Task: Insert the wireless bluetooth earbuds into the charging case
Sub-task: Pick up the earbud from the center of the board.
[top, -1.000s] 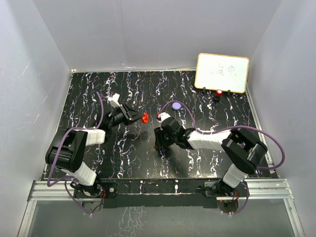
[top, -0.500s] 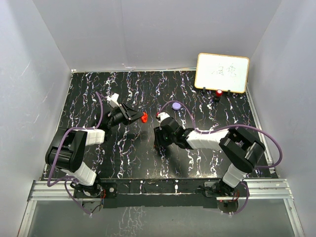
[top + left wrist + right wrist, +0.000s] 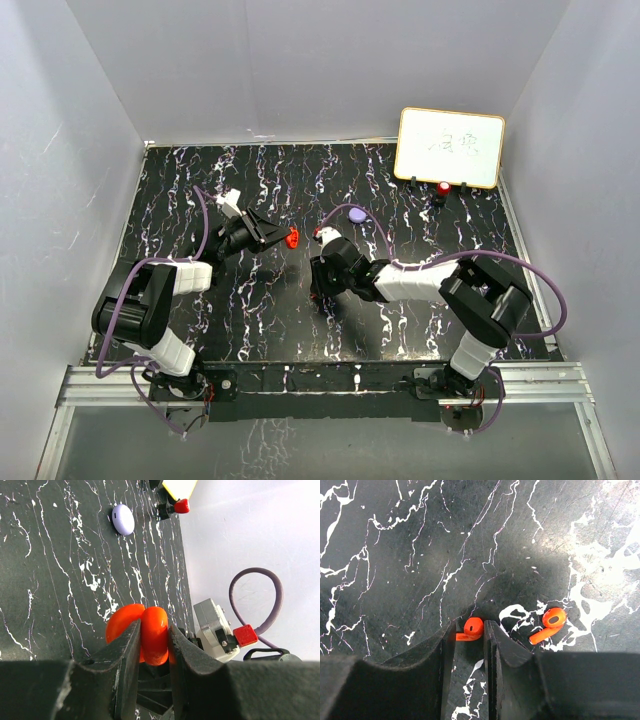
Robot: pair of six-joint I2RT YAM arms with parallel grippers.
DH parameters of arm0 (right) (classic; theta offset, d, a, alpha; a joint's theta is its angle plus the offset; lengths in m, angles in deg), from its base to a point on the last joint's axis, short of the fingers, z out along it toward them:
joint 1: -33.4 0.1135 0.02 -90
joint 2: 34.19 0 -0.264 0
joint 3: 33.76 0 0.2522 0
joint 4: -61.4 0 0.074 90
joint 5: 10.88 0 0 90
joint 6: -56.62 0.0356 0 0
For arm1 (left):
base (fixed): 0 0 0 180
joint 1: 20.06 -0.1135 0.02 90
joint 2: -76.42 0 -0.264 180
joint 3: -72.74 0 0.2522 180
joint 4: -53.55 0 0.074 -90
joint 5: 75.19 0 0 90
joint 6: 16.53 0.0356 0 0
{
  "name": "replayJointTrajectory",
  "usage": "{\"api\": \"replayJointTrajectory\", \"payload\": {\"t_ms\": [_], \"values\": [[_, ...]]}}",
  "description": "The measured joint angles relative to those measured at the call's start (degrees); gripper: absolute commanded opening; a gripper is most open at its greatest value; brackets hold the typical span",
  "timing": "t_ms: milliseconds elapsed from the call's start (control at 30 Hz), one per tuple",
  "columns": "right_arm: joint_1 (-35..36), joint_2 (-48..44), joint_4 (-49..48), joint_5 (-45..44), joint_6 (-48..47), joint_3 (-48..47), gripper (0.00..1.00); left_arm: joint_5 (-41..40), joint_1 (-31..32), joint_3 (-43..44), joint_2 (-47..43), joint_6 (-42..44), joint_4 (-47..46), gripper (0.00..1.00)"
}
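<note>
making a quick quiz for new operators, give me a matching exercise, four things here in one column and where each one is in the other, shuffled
1 red case
2 lavender case
3 whiteboard
4 red earbud central in the right wrist view

a propped at the far right corner of the table
b between the fingers of the right tool
c clamped in the left tool
d lying free, touched by neither tool

Pairs: 1-c, 2-d, 3-a, 4-b
</note>
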Motion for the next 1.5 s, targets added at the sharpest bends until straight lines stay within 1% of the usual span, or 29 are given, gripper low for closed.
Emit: {"api": "replayJointTrajectory", "payload": {"t_ms": [300,367,533,667,900,1100,1300,1500], "values": [[0.24,0.0,0.02,-0.17,-0.02,0.0,0.28,0.13,0.0,0.0,0.0,-0.09,-0.2,0.0],[0.35,0.0,0.02,-0.37,-0.04,0.0,0.26,0.13,0.0,0.0,0.0,-0.09,-0.22,0.0],[0.72,0.0,0.37,-1.33,-0.2,-0.02,0.15,0.13,0.0,0.0,0.0,-0.11,-0.35,0.0],[0.94,0.0,0.42,-1.86,-0.17,-0.04,0.12,0.13,-0.02,0.0,0.02,-0.11,-0.35,0.0],[1.2,-0.07,0.46,-3.23,-0.55,-0.2,0.1,0.15,-0.07,0.0,0.44,-0.17,-0.46,0.0],[1.25,-1.27,2.43,-7.1,-2.69,-2.16,0.08,0.15,-0.07,0.0,0.87,-0.52,-0.48,0.0],[1.25,-4.35,2.64,-13.53,-4.68,-5.31,0.06,0.24,-0.07,0.0,1.07,-1.2,-1.2,0.0],[1.25,-4.28,3.93,-18.34,-5.86,-8.61,0.05,0.37,-0.07,0.0,1.16,-1.6,-1.66,0.0]]}}
